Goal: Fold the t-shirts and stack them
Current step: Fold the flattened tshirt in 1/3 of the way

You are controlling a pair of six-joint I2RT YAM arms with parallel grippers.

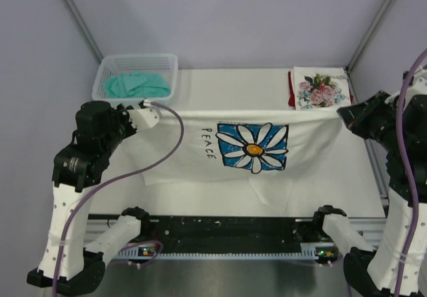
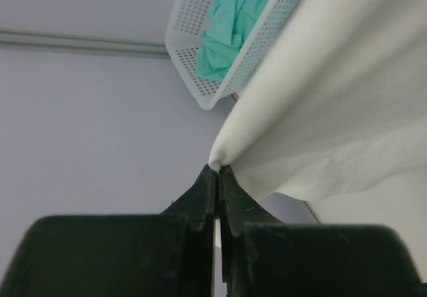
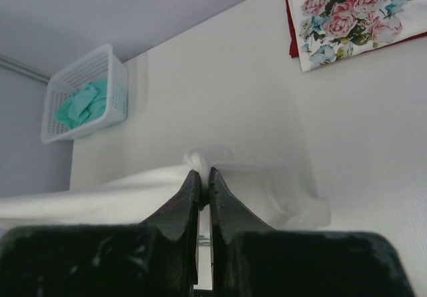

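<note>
**White daisy shirt [image 1: 253,147] stretched out for its fold**

Both sets of jaws pinch tight on its top corners: left gripper [image 2: 217,170] and right gripper [image 3: 203,173], with the cloth hanging between them. The next move is probably to lay it flat, evenly. Rose-print shirt [image 1: 322,90] lies just beyond the right gripper.

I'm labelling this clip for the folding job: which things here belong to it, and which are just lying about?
Part of the job: daisy-print white t-shirt, pinched by the left gripper and right gripper; rose-print t-shirt, folded; dark red t-shirt under it.
Lying about: mesh basket; teal cloth in it (whether a shirt, cannot tell).
</note>
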